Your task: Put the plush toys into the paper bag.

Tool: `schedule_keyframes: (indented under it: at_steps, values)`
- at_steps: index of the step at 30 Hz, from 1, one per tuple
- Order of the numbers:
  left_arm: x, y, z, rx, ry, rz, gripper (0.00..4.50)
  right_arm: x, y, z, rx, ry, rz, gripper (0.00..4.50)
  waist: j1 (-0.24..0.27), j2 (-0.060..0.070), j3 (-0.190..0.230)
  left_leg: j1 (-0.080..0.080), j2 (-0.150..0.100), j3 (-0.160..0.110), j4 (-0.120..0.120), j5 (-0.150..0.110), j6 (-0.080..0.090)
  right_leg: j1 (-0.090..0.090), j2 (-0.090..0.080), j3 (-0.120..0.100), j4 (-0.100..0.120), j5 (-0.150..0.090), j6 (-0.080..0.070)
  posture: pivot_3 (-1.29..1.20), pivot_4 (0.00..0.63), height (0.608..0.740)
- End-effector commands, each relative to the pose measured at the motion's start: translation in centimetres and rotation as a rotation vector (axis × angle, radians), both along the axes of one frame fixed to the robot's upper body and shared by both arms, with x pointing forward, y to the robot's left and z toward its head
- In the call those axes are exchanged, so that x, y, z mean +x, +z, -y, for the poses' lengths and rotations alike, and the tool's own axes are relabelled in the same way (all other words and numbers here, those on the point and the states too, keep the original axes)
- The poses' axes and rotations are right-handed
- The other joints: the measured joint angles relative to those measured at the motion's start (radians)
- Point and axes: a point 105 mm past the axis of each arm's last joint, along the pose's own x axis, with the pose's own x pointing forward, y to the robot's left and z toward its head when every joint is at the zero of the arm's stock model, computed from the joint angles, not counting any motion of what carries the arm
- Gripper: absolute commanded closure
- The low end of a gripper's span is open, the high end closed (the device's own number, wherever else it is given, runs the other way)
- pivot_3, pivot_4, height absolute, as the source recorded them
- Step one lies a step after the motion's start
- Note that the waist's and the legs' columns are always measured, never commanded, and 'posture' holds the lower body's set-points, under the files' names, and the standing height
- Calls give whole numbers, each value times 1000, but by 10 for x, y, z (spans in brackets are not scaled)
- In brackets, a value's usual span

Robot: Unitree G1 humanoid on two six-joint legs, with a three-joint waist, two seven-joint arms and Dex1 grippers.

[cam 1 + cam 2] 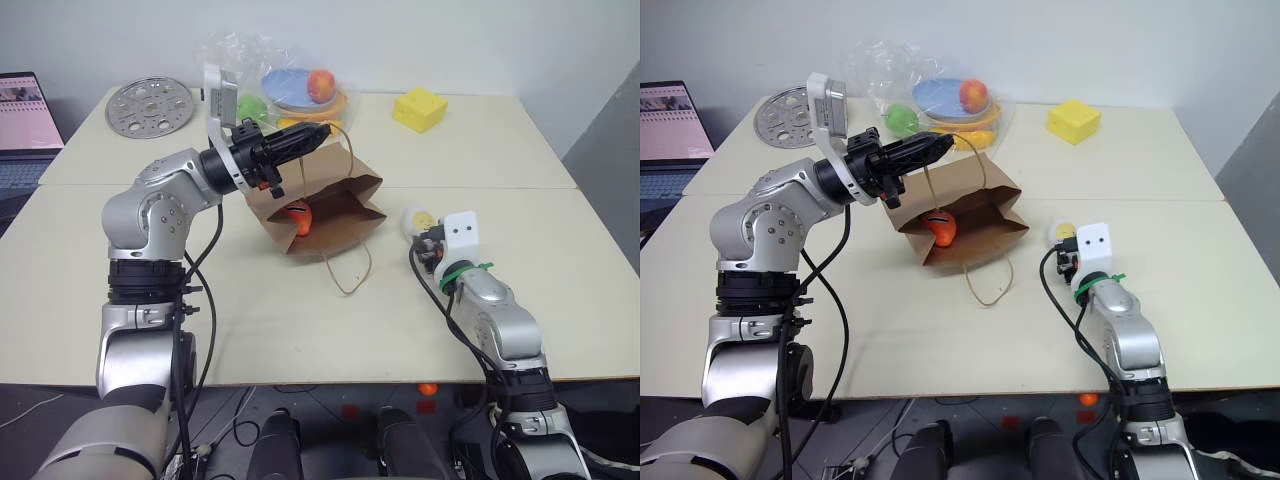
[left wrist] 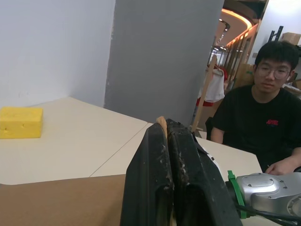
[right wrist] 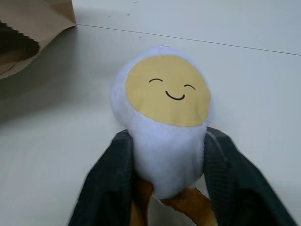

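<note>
Nearest the robot, on the cream table (image 1: pixel 250 320): right gripper (image 3: pixel 168 155) lying low over the tabletop, its two black fingers (image 3: pixel 106 188) pressing in on both sides of the white-yellow egg plush (image 3: pixel 162 117), gripping its lower body, thin brown legs hanging between the fingers. Egg plush (image 1: pixel 418 220) resting on the table just to the right of the paper bag (image 1: pixel 340 205), smiling yellow face turned up toward the wrist camera. Slightly farther out, at table centre: brown kraft paper bag lying on its side, mouth facing the robot and gaping open, one tan loop handle (image 1: pixel 350 270) trailing onto the table in front. Orange carrot plush (image 1: pixel 298 218) sitting already inside the bag, just behind the mouth's edge. Above the bag: left gripper (image 1: pixel 318 131) reaching in from the left, fingers pressed fully together, pinching the bag's upper handle (image 2: pixel 161 123) and holding the top wall of the bag raised. Farther back: clear crinkled plastic bag (image 1: pixel 250 60) holding shiny plastic fruit (image 1: pixel 320 84) and coloured plates, standing just behind the paper bag. To its right, yellow foam block (image 1: pixel 420 108) sitting near the table's far edge; to its left, round perforated metal disc (image 1: pixel 148 105) lying flat. At far left, laptop (image 1: pixel 25 130) standing open beside the table. In the left wrist view, beyond the table's right side: person in a black T-shirt (image 2: pixel 268 122) sitting and facing the scene.
</note>
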Motion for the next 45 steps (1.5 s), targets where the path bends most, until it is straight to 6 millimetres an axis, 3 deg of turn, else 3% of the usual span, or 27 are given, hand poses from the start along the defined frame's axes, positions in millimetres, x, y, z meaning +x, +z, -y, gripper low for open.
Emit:
schedule_keyframes:
  at_steps: [1,3,6,9,16,22,33,38,41,45]
  values:
    - [-7,12,2,-4,-13,65,4500,-5,22,7,-8,21,85,3830,0,0,0,0,0,0,0,0,0,0,0,0,0,0,0,0,150,740]
    - [-7,12,3,-5,-16,65,4500,-11,32,1,-23,101,115,4483,0,0,0,0,0,0,0,0,0,0,0,0,0,0,0,0,150,740]
    - [-7,12,4,-5,-18,66,4500,-26,48,-14,-30,268,141,4483,1,0,0,0,0,0,0,0,0,0,0,0,0,0,0,0,150,740]
    - [-6,12,3,-3,-17,66,4500,-53,60,-36,26,495,112,4483,1,0,0,0,0,0,0,0,0,0,0,0,0,0,0,0,150,740]
    - [-5,12,4,-1,-18,66,4500,-71,60,-60,19,598,61,4483,1,0,0,0,0,0,1,0,0,1,0,0,0,-1,1,0,150,740]
    - [-6,12,7,-1,-27,62,4500,-36,62,-97,66,503,56,4483,-5,0,0,0,0,0,3,0,0,1,0,0,1,0,1,0,150,740]
    - [-8,12,11,7,-49,67,4500,27,71,-130,115,382,43,4483,0,0,0,-1,0,-1,1,0,0,0,0,-1,0,1,0,0,150,740]
    - [-8,13,12,7,-52,70,4500,44,71,-134,194,334,25,4483,0,0,0,0,0,-1,0,0,0,0,0,-1,1,1,0,0,150,740]
    - [-9,13,13,9,-58,71,4500,56,56,-131,168,306,-10,4483,2,0,0,-1,0,-1,0,0,0,0,0,-1,0,1,-1,0,150,740]
    - [-9,12,11,12,-55,70,4500,52,55,-131,167,358,-7,3287,0,0,0,-1,0,-1,0,0,0,0,0,-1,0,1,-1,0,150,740]
